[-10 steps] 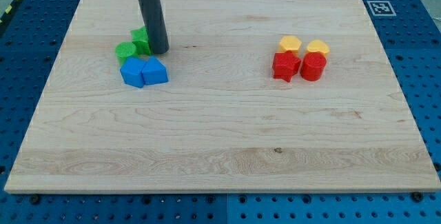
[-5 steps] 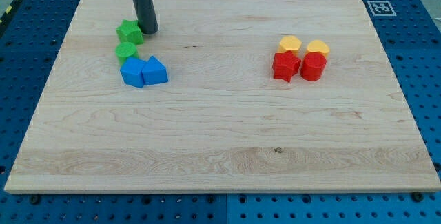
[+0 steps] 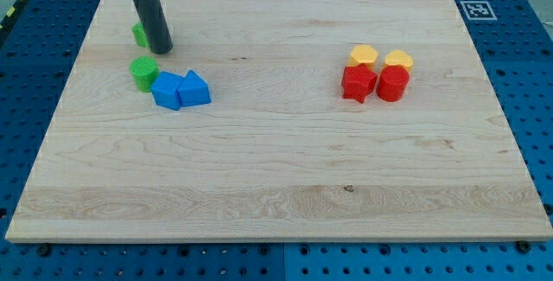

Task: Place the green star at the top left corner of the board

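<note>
You see the board (image 3: 276,169), with the rod (image 3: 149,13) leaning slightly down from the view's top left. My tip (image 3: 162,50) is a bare end, pressed against the green star (image 3: 139,33), which it mostly hides. Below sit the blue blocks (image 3: 181,89) and the green cylinder (image 3: 143,72).

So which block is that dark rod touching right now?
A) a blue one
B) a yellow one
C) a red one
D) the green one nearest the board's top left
D: my tip sits against the right side of the green star, which the rod partly hides; the blue, red and yellow blocks lie apart from it.
</note>
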Available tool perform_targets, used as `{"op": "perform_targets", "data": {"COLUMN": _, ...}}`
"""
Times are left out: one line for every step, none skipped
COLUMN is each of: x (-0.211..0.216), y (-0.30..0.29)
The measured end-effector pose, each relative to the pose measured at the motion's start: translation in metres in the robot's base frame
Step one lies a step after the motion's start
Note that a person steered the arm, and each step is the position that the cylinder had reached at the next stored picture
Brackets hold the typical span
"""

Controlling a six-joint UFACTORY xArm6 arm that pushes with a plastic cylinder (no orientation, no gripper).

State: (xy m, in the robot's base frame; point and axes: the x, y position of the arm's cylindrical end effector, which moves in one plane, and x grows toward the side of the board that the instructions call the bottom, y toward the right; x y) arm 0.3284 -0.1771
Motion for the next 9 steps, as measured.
{"op": "perform_targets", "data": {"x": -0.011, "y": -0.001}}
{"op": "perform_targets", "data": {"x": 0.002, "y": -0.002}}
{"op": "perform_targets", "data": {"x": 0.018, "y": -0.004}}
{"op": "perform_targets", "data": {"x": -0.015, "y": -0.009}}
{"op": "perform_targets", "data": {"x": -0.046, "y": -0.002}}
{"op": "perform_targets", "data": {"x": -0.025, "y": -0.002}}
{"op": "perform_targets", "data": {"x": -0.002, "y": -0.014}}
{"op": "perform_targets", "data": {"x": -0.012, "y": -0.027}}
{"op": "perform_targets", "data": {"x": -0.041, "y": -0.027}}
